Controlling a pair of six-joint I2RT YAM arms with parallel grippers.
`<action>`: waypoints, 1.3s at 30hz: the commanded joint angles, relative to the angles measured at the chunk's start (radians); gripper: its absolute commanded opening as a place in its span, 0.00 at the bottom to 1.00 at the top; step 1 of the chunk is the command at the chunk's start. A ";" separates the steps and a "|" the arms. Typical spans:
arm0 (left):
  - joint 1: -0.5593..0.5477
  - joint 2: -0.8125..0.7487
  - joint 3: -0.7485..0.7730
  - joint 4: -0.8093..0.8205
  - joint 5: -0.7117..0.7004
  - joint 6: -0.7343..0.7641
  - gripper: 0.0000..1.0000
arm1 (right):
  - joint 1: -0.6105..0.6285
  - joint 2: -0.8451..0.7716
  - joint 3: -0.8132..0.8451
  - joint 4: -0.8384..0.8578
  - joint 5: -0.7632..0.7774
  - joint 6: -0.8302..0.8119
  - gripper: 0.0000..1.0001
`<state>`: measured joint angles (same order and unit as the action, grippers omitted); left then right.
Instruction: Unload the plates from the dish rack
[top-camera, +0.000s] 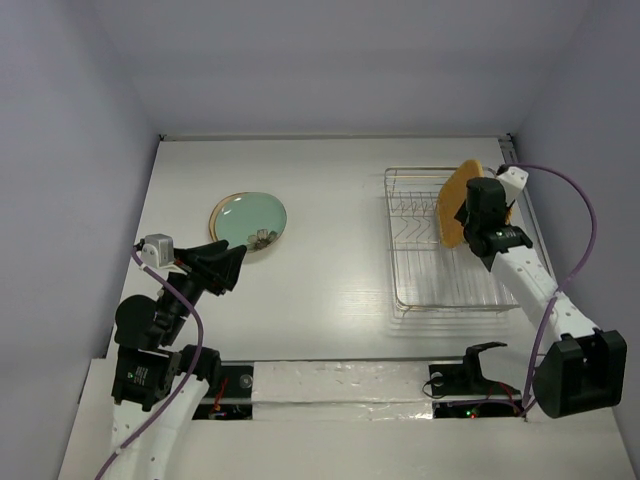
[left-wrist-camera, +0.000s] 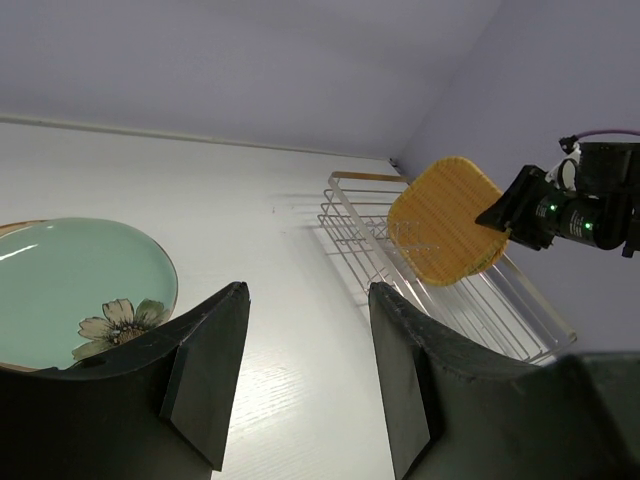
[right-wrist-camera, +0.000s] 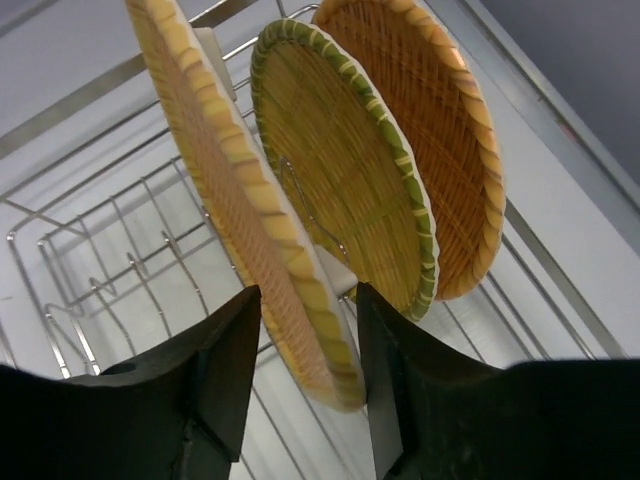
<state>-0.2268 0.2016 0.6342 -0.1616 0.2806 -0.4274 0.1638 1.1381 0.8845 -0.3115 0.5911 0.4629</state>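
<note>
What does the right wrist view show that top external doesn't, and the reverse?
Right wrist only: two on edge, a green-rimmed woven plate behind the one between the fingers of the right tool, an orange woven plate farthest. Top external only: the pale green round plate on the table, the left tool near it. Both: the silver wire dish rack, the yellow-orange woven plate between the fingers of the right tool.

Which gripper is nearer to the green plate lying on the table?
Left. The left gripper is right at the near edge of the green plate. The right gripper is across the table at the dish rack, around a woven plate.
</note>
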 joint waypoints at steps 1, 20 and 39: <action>0.007 0.013 -0.004 0.048 0.003 0.001 0.47 | -0.003 0.025 0.065 0.083 0.047 -0.082 0.48; 0.007 0.016 -0.005 0.053 0.009 -0.001 0.47 | -0.003 -0.081 0.217 -0.024 -0.034 -0.176 0.00; 0.017 0.025 -0.007 0.053 0.012 -0.002 0.47 | 0.209 -0.121 0.278 0.006 -0.519 -0.078 0.00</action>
<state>-0.2150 0.2138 0.6342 -0.1616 0.2840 -0.4274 0.2878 0.9661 1.1839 -0.4469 0.2741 0.3401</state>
